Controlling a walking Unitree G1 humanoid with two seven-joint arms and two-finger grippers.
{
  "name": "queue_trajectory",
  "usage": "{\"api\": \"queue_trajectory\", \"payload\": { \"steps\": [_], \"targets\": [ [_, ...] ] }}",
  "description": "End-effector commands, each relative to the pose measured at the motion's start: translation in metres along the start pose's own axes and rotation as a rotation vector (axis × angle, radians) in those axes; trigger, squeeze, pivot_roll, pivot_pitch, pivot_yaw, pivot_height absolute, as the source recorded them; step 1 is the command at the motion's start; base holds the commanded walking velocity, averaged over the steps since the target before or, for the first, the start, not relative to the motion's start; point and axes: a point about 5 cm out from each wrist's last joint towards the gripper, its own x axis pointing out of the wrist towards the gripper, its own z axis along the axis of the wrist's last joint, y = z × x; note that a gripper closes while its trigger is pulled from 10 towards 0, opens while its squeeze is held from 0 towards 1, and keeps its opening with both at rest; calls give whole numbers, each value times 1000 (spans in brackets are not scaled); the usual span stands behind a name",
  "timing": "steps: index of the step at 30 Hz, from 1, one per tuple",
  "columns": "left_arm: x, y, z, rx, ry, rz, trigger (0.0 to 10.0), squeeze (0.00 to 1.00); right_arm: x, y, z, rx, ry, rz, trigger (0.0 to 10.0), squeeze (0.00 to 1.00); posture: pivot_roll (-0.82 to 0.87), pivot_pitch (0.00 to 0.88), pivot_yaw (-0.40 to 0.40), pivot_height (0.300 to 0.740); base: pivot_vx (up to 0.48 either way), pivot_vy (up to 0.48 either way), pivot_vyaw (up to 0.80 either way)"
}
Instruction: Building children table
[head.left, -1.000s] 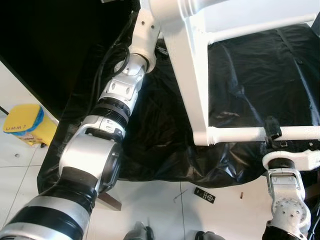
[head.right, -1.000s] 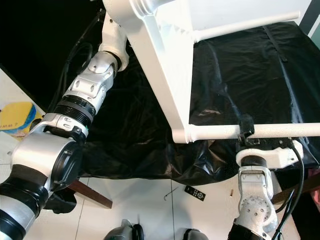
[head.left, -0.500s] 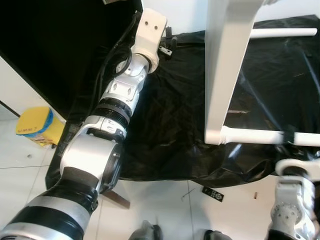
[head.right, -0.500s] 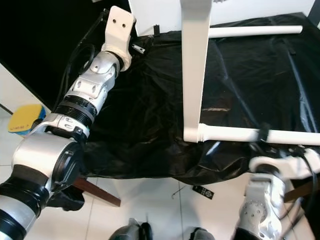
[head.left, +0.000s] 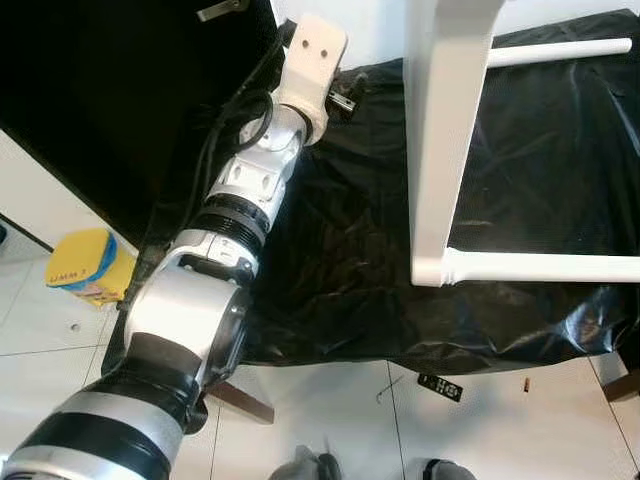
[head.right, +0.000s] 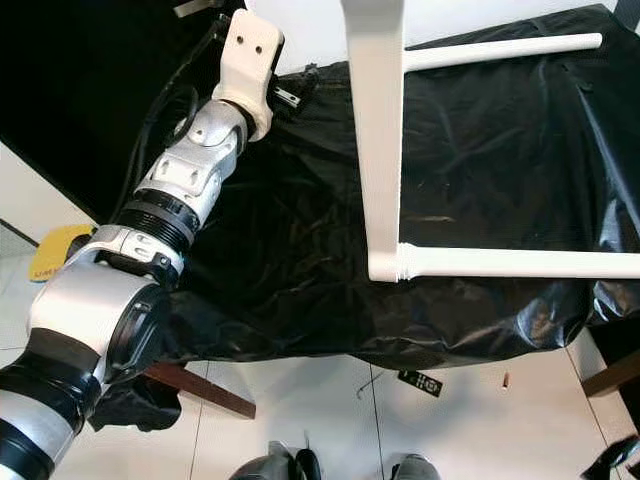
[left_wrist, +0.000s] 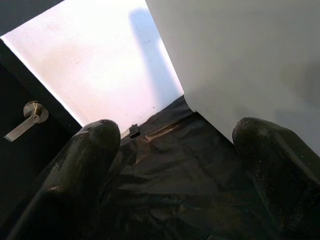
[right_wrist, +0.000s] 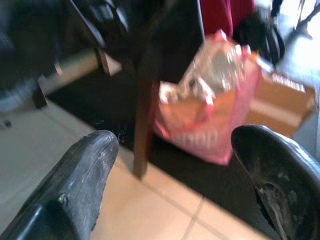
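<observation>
On the desk, which is draped in crinkled black plastic sheeting, stands the white children's table. The white tabletop, standing on its edge, runs across the sheeting toward the desk's near edge, where it meets a round white rail that lies along that edge and leaves the picture on the robot's right. A second round white rail lies parallel to it near the desk's far edge.

At the far left corner of the desk the silver left arm reaches forward over the sheeting, its white wrist block close to the wall. In the left wrist view the left gripper has its two black fingers spread wide with nothing between them; beyond them lie the black sheeting and a broad white face of the tabletop, and a metal door handle shows on a dark door.

In the right wrist view the right gripper hangs low, its fingers also wide apart and empty, facing a tiled floor, a dark wooden leg and a pink shopping bag beside a cardboard box.

On the floor just off the desk's near edge lies a small black remote, and off the left edge sits a yellow container.
</observation>
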Motion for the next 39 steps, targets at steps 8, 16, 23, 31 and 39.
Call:
{"api": "queue_trajectory", "payload": {
  "steps": [8, 16, 23, 31, 39],
  "targets": [
    [-6, 5, -13, 11, 30, 4, 10000, 0, 9, 53, 27, 190, -103, 59, 10000, 0, 8, 137, 184, 740, 0, 0, 0],
    [-38, 0, -43, 16, 43, -80, 10000, 0, 12, 98, 42, 185, -163, 391, 10000, 0, 36, 142, 123, 740, 0, 0, 0],
    [-80, -7, -59, 2, 54, -245, 10000, 0, 17, 122, 40, 177, -128, 604, 10000, 0, 48, 146, 84, 740, 0, 0, 0],
    [-118, -24, -62, 22, 41, -417, 10000, 0, 27, 137, 35, 153, -80, 675, 10000, 0, 60, 141, 45, 740, 0, 0, 0],
    [-149, -39, -55, -17, 53, -534, 10000, 0, 38, 142, 28, 120, -22, 705, 10000, 0, 64, 142, 26, 740, 0, 0, 0]
  ]
}}
